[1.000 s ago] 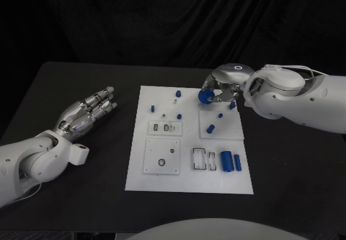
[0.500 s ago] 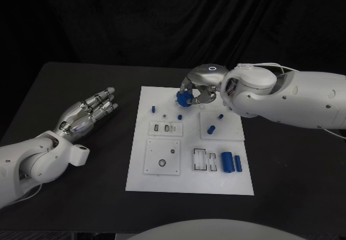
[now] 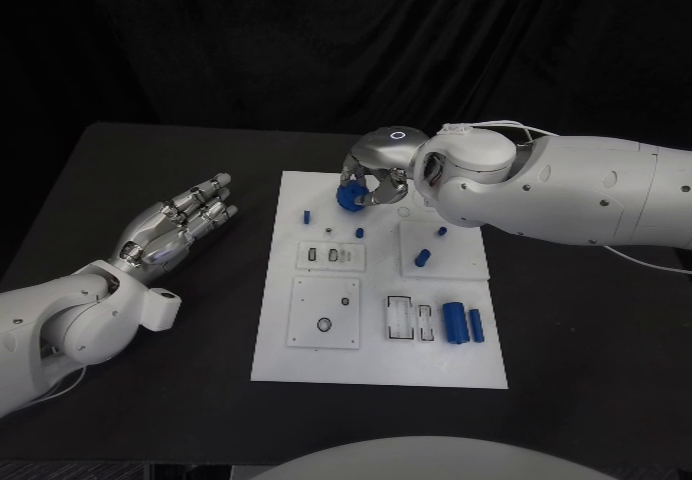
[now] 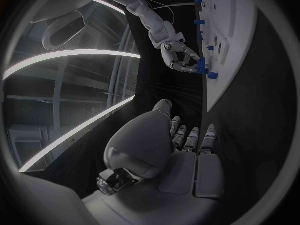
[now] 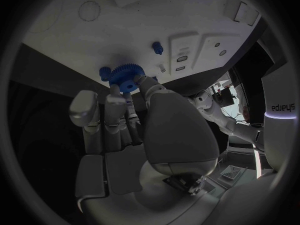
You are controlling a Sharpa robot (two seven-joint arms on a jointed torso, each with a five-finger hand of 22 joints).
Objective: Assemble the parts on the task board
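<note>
Since the blue gear pinched by the right hand looks small, light and rigid, its toothed rim is best gripped, while the left hand is held empty with fingers spread.

My right hand covers part of the blue gear in head view; teeth only readable from the right wrist cam. Can't tell if the gear touches the task board beneath it. Board's far edge behind my fingers is hidden. Small blue pegs beside the hand too small to identify.
</note>
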